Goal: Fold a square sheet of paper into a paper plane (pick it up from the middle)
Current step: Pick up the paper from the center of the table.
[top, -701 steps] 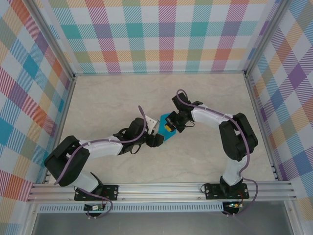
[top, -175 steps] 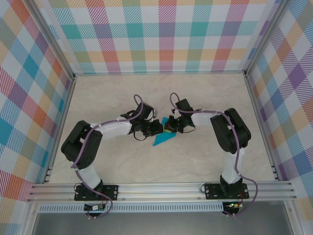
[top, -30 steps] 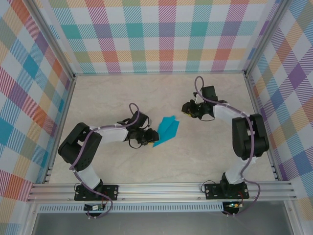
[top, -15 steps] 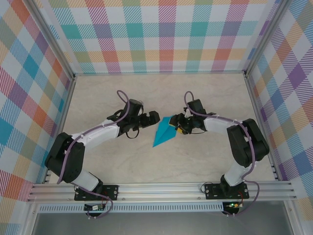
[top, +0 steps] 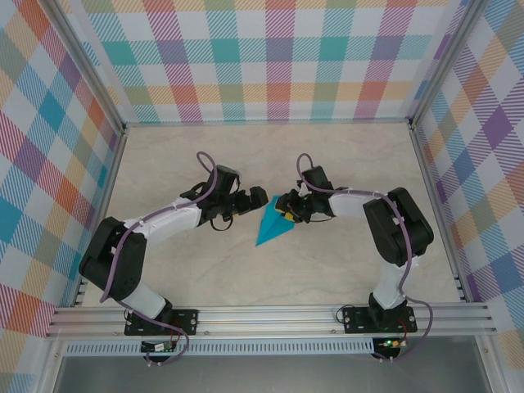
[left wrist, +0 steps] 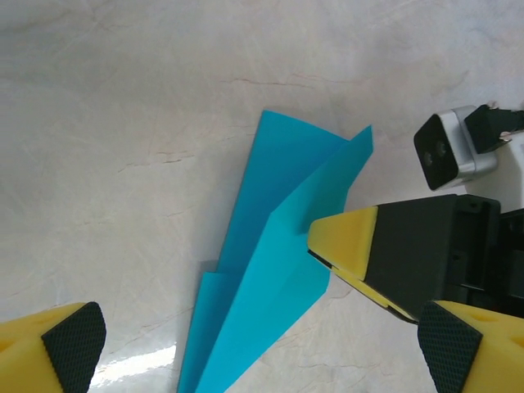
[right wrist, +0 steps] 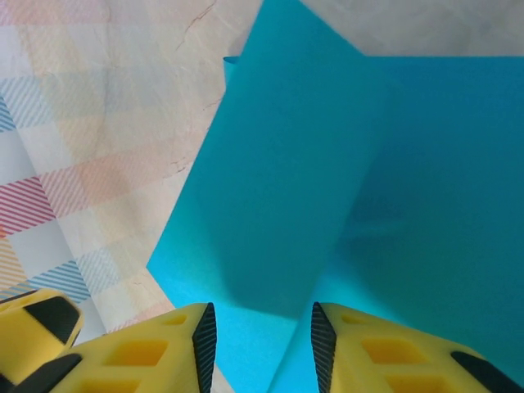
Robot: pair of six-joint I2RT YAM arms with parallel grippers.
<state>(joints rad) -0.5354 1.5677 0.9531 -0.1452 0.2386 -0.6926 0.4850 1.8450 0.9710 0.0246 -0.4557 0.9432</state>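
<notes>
The teal-blue paper plane (top: 270, 223) lies on the marble table as a narrow dart, its tip toward the near left. My left gripper (top: 258, 196) hovers just left of its wide end. In the left wrist view that gripper (left wrist: 260, 360) stands wide open above the plane (left wrist: 278, 270), touching nothing. My right gripper (top: 286, 210) is at the plane's wide end. In the right wrist view its jaws (right wrist: 260, 340) stand apart astride a raised fold of the plane (right wrist: 327, 164), and a gap shows beside each pad. A yellow right finger (left wrist: 344, 237) overlaps the wing's edge.
The marble table (top: 205, 270) is fenced by plaid walls (top: 270, 65) at the back and both sides. An aluminium rail (top: 270, 315) with both arm bases runs along the near edge. The two gripper heads sit close together over the plane.
My right gripper has come back from the far right to the plane's wide end. My left gripper has let go, opened wide and drawn back to the upper left of the plane.
</notes>
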